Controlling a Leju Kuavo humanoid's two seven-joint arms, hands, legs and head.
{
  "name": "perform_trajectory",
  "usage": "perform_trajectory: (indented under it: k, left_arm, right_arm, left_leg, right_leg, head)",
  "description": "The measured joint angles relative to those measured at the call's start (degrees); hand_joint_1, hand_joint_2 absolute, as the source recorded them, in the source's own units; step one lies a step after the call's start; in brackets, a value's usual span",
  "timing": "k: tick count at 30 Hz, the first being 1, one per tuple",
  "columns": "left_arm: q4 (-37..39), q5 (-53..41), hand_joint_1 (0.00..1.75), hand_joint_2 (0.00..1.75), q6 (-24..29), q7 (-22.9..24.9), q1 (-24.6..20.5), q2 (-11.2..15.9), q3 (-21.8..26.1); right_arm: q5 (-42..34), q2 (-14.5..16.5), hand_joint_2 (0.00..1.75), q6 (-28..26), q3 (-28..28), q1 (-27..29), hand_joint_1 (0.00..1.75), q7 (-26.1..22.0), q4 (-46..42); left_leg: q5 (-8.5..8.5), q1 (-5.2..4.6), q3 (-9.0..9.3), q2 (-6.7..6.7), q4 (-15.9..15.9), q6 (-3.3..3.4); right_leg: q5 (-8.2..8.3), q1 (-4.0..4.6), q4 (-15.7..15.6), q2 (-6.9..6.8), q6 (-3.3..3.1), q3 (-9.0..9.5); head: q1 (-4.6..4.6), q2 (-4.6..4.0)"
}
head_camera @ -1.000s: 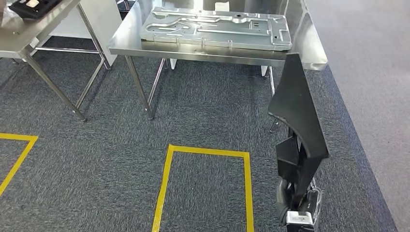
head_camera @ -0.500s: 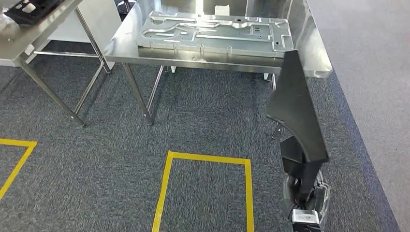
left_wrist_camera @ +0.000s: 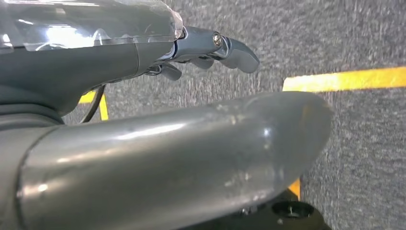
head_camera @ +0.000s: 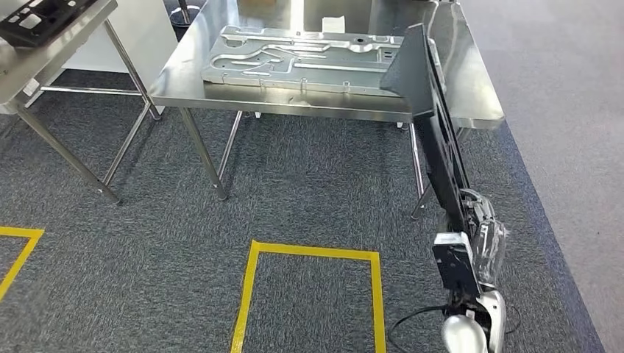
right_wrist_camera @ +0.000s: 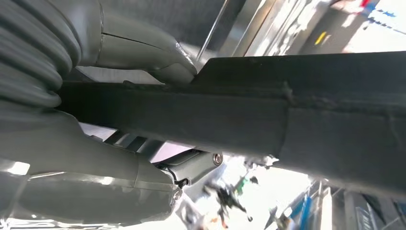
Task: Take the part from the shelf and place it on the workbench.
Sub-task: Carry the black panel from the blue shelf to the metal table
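A long black part (head_camera: pixel 435 132) stands nearly upright in my right hand (head_camera: pixel 480 237), which grips its lower end at the right of the head view. Its wider upper end (head_camera: pixel 409 70) now overlaps the right side of the steel workbench (head_camera: pixel 324 110). Close up in the right wrist view, the dark bar of the part (right_wrist_camera: pixel 287 120) lies clamped between my thumb and fingers (right_wrist_camera: pixel 143 48). My left hand (left_wrist_camera: pixel 210 45) hangs over the carpet, holding nothing, with its fingers away from the thumb.
A large stamped metal plate (head_camera: pixel 302 55) covers most of the workbench top. Another steel table (head_camera: pixel 51 51) with a black tray (head_camera: pixel 40 16) stands at the far left. Yellow tape boxes (head_camera: pixel 316 254) mark the grey carpet in front of the workbench legs (head_camera: pixel 202 154).
My view has shifted closer to the workbench. My right arm has moved the black part, whose upper end now overlaps more of the bench top in the head view.
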Motion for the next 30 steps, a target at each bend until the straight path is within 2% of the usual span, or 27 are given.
perform_trajectory:
  k: [1,2,5,6,7,8,9,10,11,12,14,16,18,20,21,22,23,25,26,27,28,30]
  left_arm:
    - [0.0,-0.5,0.00,0.00,-0.1,0.1,-0.1,0.0,-0.3]
    - [0.0,-1.1,0.00,0.00,-0.2,0.4,-0.4,0.0,-0.5]
    - [0.0,-2.7,0.00,0.00,-0.8,1.5,-1.1,0.0,-1.5]
    - [0.0,-3.0,0.00,0.00,-0.9,1.8,-1.3,0.0,-1.8]
    - [0.0,-3.3,0.00,0.00,-0.9,2.1,-1.4,0.0,-2.1]
    - [0.0,-3.4,0.00,0.00,-0.9,2.2,-1.4,0.0,-2.3]
    - [0.0,-3.5,0.00,0.00,-1.0,2.2,-1.4,-0.1,-2.4]
    - [0.0,-3.6,0.00,0.00,-1.0,2.2,-1.4,-0.1,-2.6]
    - [0.0,-3.6,0.00,0.00,-1.0,2.2,-1.3,-0.1,-2.7]
    - [0.0,-3.7,0.00,0.00,-1.0,2.2,-1.3,-0.1,-2.8]
    - [0.0,-3.7,0.00,0.00,-1.0,2.2,-1.3,-0.1,-3.0]
    - [0.0,-3.8,0.00,0.00,-1.0,2.1,-1.4,-0.1,-3.1]
    - [0.0,-3.8,0.00,0.00,-1.0,2.1,-1.6,-0.1,-3.2]
    - [0.0,-3.8,0.00,0.00,-1.0,2.2,-1.5,-0.1,-3.2]
    - [0.0,-3.8,0.00,0.00,-1.1,2.2,-1.4,-0.1,-3.2]
    - [0.0,-3.8,0.00,0.00,-1.1,2.2,-1.3,-0.1,-3.2]
    - [0.0,-3.8,0.00,0.00,-1.1,2.3,-1.2,-0.1,-3.2]
    - [0.0,-3.8,0.00,0.00,-1.1,2.3,-1.0,-0.1,-3.2]
    - [0.0,-3.8,0.00,0.00,-1.1,2.4,-1.0,0.0,-3.2]
    - [0.0,-3.8,0.00,0.00,-1.1,2.4,-0.9,0.0,-3.2]
    - [0.0,-3.8,0.00,0.00,-1.1,2.5,-0.9,0.0,-3.2]
    - [0.0,-3.8,0.00,0.00,-1.1,2.5,-0.9,0.0,-3.2]
  right_arm:
    - [3.9,-0.3,1.75,-0.8,0.2,-2.1,1.75,1.4,1.8]
    - [8.9,-0.7,1.75,-1.6,0.6,-4.3,1.75,2.9,3.6]
    - [31.5,-1.9,1.75,-2.2,3.5,-10.6,1.75,9.1,9.6]
    - [39.3,-2.6,1.75,-1.3,4.9,-12.5,1.75,11.0,11.4]
    - [44.7,-3.3,1.75,-0.4,6.4,-14.1,1.75,12.4,12.9]
    - [47.5,-4.1,1.75,0.4,7.7,-15.5,1.75,13.6,14.1]
    - [48.4,-4.9,1.75,1.0,8.8,-16.6,1.75,14.4,15.2]
    - [47.9,-5.5,1.75,1.3,9.6,-17.6,1.75,15.0,16.0]
    - [47.4,-6.1,1.75,1.6,10.2,-18.5,1.75,15.3,16.7]
    - [47.1,-6.7,1.75,1.9,10.6,-19.2,1.75,15.4,17.3]
    - [47.0,-8.2,1.75,3.2,11.8,-20.6,1.75,16.2,18.0]
    - [47.1,-10.2,1.75,4.5,13.8,-22.4,1.75,17.5,18.9]
    - [47.1,-12.1,1.75,5.2,16.1,-24.3,1.75,18.6,20.1]
    - [47.1,-13.6,1.75,5.8,18.5,-26.0,1.75,19.3,21.6]
    - [47.1,-14.2,1.75,6.1,19.7,-26.5,1.75,19.6,22.3]
    - [47.1,-14.8,1.75,6.3,20.9,-26.9,1.75,19.7,22.9]
    - [47.1,-15.2,1.75,6.4,21.9,-27.2,1.75,19.8,23.5]
    - [47.2,-15.8,1.75,6.3,23.5,-27.5,1.75,20.0,24.4]
    - [47.2,-15.9,1.75,6.1,24.1,-27.7,1.75,20.2,24.9]
    - [47.2,-16.1,1.75,6.0,24.6,-27.8,1.75,20.3,25.3]
    - [47.2,-16.2,1.75,5.9,24.9,-27.9,1.75,20.4,25.7]
    - [47.2,-16.4,1.75,5.8,25.2,-28.2,1.75,20.4,26.2]
  left_leg:
    - [0.31,0.16,0.71,0.02,-0.3,0.23]
    - [0.39,0.24,1.21,0.06,-0.5,0.34]
    - [-0.22,0.23,1.71,0.01,-0.6,0.41]
    - [-0.57,0.26,2.02,-0.03,-0.6,0.31]
    - [-0.98,0.32,2.46,-0.09,-0.6,0.19]
    - [-1.44,0.41,3.04,-0.21,-0.6,0.00]
    - [-1.93,0.49,3.55,-0.41,-0.6,-0.22]
    - [-2.38,0.53,4.00,-0.67,-0.6,-0.53]
    - [-2.77,0.55,4.30,-0.89,-0.7,-0.93]
    - [-2.97,0.54,4.56,-1.02,-0.6,-1.36]
    - [-2.97,0.51,4.92,-1.00,-0.3,-2.27]
    - [-2.60,0.56,3.73,-0.78,2.7,-2.75]
    - [-3.64,0.70,-0.32,-0.53,9.3,-3.03]
    - [-6.56,0.77,-5.06,-0.36,15.0,-3.43]
    - [-7.67,0.78,-6.60,-0.30,15.8,-3.47]
    - [-7.71,0.79,-7.39,-0.24,14.8,-3.46]
    - [-6.27,0.78,-7.45,-0.19,12.3,-3.25]
    - [0.37,0.60,-6.80,-0.16,5.3,-2.74]
    - [3.20,0.44,-6.44,-0.16,2.7,-2.47]
    - [5.12,0.27,-6.23,-0.19,1.3,-2.23]
    - [5.63,0.15,-6.04,-0.21,0.7,-1.97]
    - [5.35,0.24,-4.87,-0.27,0.1,-1.28]
  right_leg:
    - [-0.49,-0.01,1.3,-0.10,0.25,-0.54]
    - [-1.45,-0.10,3.7,-0.22,0.43,-1.89]
    - [-5.08,-0.47,12.1,-0.42,1.32,-8.65]
    - [-5.16,-0.62,12.8,-0.49,1.57,-10.16]
    - [-4.05,-0.77,11.6,-0.59,1.75,-10.69]
    - [-1.55,-0.92,8.5,-0.69,1.77,-10.28]
    - [1.68,-1.02,4.9,-0.81,1.69,-9.51]
    - [3.95,-0.92,1.8,-0.96,1.52,-8.81]
    - [5.53,-0.73,-0.2,-1.05,1.15,-8.32]
    - [6.02,-0.53,-1.0,-1.06,0.73,-8.16]
    - [5.57,-0.43,-1.4,-0.89,-0.30,-7.50]
    - [5.19,-0.68,-1.9,-0.80,-1.19,-6.23]
    - [4.50,-0.76,-2.3,-0.79,-1.77,-5.01]
    - [3.44,-0.74,-2.3,-0.66,-1.92,-3.80]
    - [2.82,-0.73,-2.3,-0.54,-1.87,-3.04]
    - [2.16,-0.73,-2.3,-0.44,-1.77,-2.18]
    - [1.43,-0.73,-2.3,-0.38,-1.63,-1.23]
    - [-0.07,-0.66,-2.3,-0.40,-1.19,0.39]
    - [-0.77,-0.59,-2.3,-0.37,-0.85,0.94]
    - [-1.27,-0.54,-2.5,-0.32,-0.47,1.36]
    - [-1.39,-0.46,-2.5,-0.23,-0.03,1.75]
    - [-0.88,-0.53,-1.7,-0.23,0.64,1.94]
  head:
    - [0.17,0.01]
    - [0.31,0.01]
    - [0.55,-0.01]
    - [0.53,-0.01]
    - [0.54,-0.01]
    - [0.55,-0.01]
    - [0.63,-0.01]
    - [0.68,-0.01]
    - [0.69,-0.01]
    - [0.74,-0.01]
    - [0.63,0.00]
    - [0.46,0.01]
    - [0.29,0.00]
    - [0.20,-0.01]
    - [0.18,-0.01]
    - [0.19,-0.01]
    - [0.17,-0.01]
    - [0.14,-0.01]
    - [0.08,-0.01]
    - [0.02,-0.01]
    - [-0.03,-0.01]
    - [-0.04,-0.01]
